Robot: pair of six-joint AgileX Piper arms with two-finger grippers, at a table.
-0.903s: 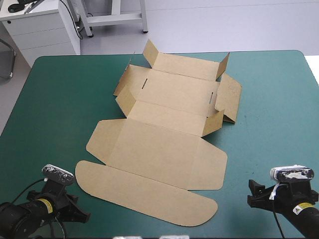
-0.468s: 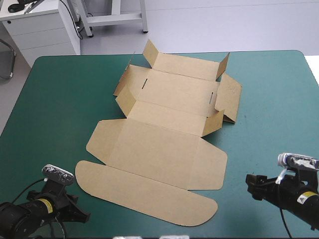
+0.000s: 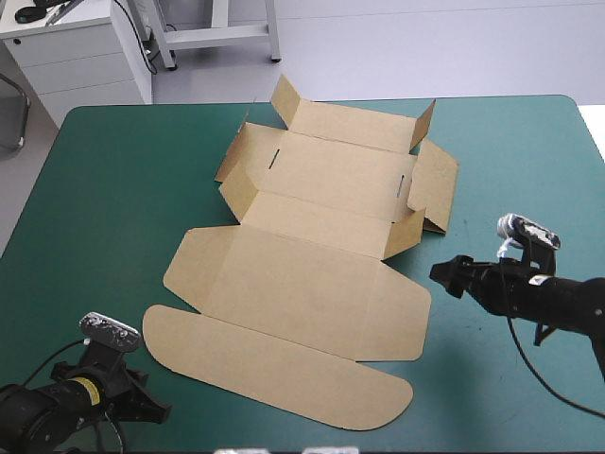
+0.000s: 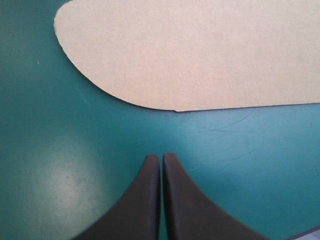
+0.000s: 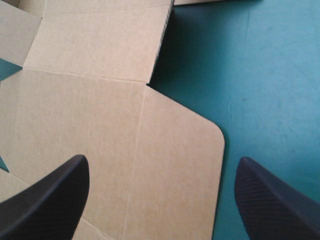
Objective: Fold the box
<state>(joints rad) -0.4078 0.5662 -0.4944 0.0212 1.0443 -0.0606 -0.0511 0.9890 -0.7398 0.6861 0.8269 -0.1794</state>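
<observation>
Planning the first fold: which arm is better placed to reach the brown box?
Probably right: the right tool, open, is at the flat brown board box's side flap; the left tool, shut, is short of its edge.

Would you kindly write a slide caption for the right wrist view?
The right arm's black jaws stand open, framing a rounded corner of the brown cardboard box.

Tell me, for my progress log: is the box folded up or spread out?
Spread out: the box lies on the table, large panels flat; only small flaps at its far end stand partly raised.
</observation>
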